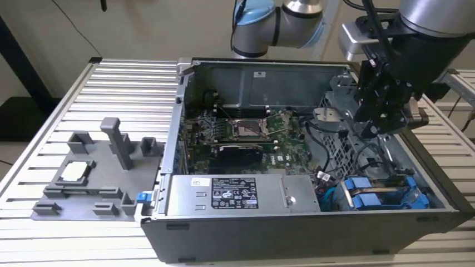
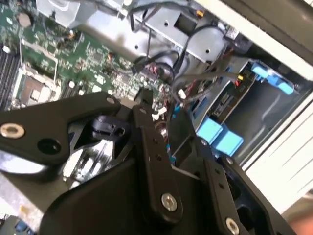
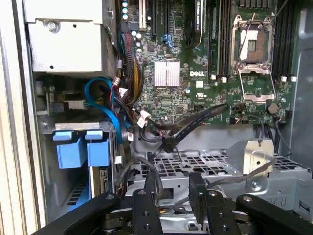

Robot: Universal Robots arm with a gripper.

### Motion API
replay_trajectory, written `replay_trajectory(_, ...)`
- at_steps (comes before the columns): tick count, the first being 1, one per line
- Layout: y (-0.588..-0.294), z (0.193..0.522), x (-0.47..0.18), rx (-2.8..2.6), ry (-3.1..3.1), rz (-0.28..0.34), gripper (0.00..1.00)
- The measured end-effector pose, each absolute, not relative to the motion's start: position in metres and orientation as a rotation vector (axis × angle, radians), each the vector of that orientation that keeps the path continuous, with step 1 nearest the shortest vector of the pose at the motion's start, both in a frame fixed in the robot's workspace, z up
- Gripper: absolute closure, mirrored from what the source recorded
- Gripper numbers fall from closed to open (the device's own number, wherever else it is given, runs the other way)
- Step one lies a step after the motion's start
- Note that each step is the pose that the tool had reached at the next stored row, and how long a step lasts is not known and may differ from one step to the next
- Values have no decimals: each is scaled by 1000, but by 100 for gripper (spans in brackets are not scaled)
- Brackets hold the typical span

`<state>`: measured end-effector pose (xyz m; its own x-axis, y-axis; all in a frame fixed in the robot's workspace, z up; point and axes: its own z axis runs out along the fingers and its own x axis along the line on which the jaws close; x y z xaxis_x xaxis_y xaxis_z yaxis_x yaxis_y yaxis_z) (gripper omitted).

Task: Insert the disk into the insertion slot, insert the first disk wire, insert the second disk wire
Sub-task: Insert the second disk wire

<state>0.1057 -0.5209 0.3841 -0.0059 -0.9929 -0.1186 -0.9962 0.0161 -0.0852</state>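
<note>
The disk, in its bright blue carrier, sits in the insertion slot of the grey drive cage, blue tabs facing out. In the exterior view the disk lies at the case's front corner on the exterior view's right. My gripper hangs inside the case above the perforated cage, beyond the disk. In both wire-side views its black fingers stand apart, open with nothing between them: gripper, gripper. A black flat cable with a loose connector lies just ahead of the fingertips. A blue cable curls beside the slot.
The open computer case rests on a ribbed aluminium table. Inside are the green motherboard and a grey labelled power-supply box. Loose black wires crowd the space around the gripper. A grey fixture stands at the exterior view's left.
</note>
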Motion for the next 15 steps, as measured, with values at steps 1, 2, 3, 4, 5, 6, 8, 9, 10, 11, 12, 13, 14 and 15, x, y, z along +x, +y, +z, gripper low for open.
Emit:
replay_trajectory(1,-521,384,105,-2123,2128,23,59)
replay_trajectory(2,-521,384,105,-2139,2123,14,59)
replay_trajectory(3,-520,384,104,-2154,2116,9,59)
replay_trajectory(4,-520,384,104,-2162,2110,8,59)
replay_trajectory(5,-519,384,102,-2167,2107,7,59)
replay_trajectory(6,-518,384,101,-2170,2105,6,59)
replay_trajectory(8,-515,383,97,-2174,2106,4,59)
replay_trajectory(9,-515,383,96,-2180,2111,1,59)
replay_trajectory(10,-514,383,95,-2186,2116,-5,59)
replay_trajectory(11,-513,383,93,-2191,2121,-11,59)
replay_trajectory(12,-512,383,92,-2195,2124,-16,59)
replay_trajectory(13,-511,383,91,-2197,2126,-19,59)
replay_trajectory(14,-510,382,90,-2199,2128,-23,59)
replay_trajectory(15,-509,382,88,-2201,2129,-26,59)
